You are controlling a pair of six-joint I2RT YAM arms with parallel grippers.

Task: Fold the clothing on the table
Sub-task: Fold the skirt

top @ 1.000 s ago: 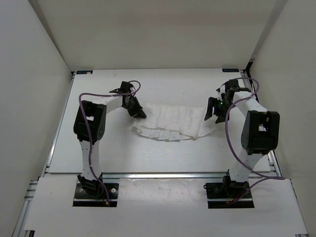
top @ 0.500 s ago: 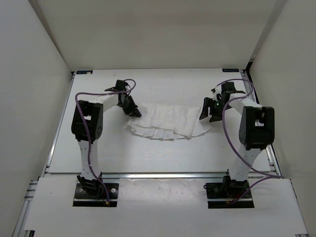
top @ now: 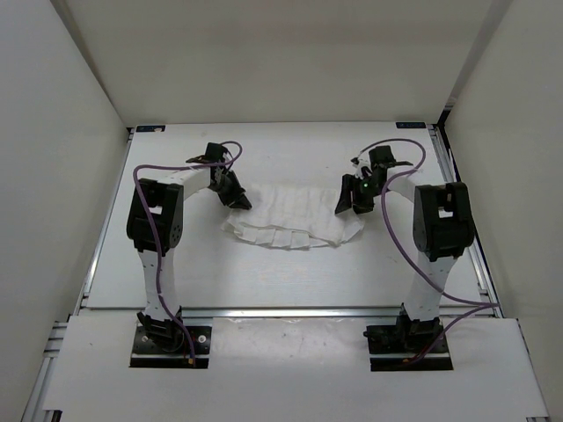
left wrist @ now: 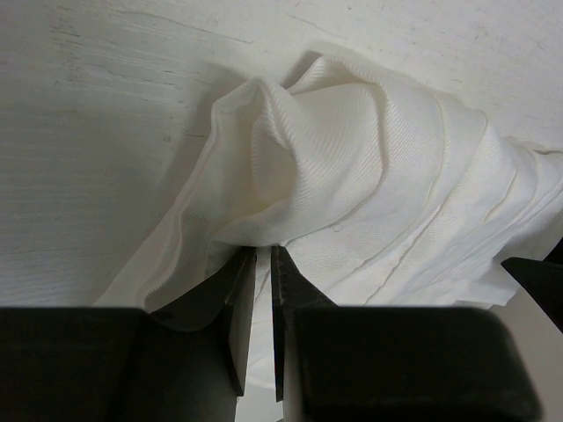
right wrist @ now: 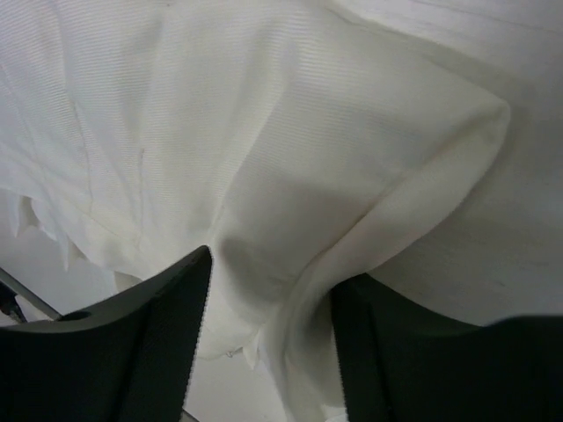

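Observation:
The white pleated clothing [top: 295, 215] lies bunched in a shallow arc at the middle of the table [top: 264, 272]. My left gripper [top: 237, 200] is at its left end. In the left wrist view this gripper [left wrist: 264, 255] is shut on a raised peak of the clothing [left wrist: 352, 158], with only a thin slit between the fingers. My right gripper [top: 349, 200] is at the garment's right end. Seen from the right wrist, it [right wrist: 268, 290] stands open, with a rolled fold of the clothing [right wrist: 308, 132] lying between its spread fingers.
White enclosure walls [top: 62, 158] stand left, right and behind the table. Aluminium rails [top: 281, 312] edge it at the front. Bare tabletop [left wrist: 88, 132] shows beside the garment's left end, and more of it [right wrist: 493, 246] beside the right end. Purple cables [top: 400, 237] loop along both arms.
My right gripper has moved left and down onto the garment's right end, its jaws narrowing a little. The left gripper shifted slightly left, still pinching cloth. The garment is still bunched.

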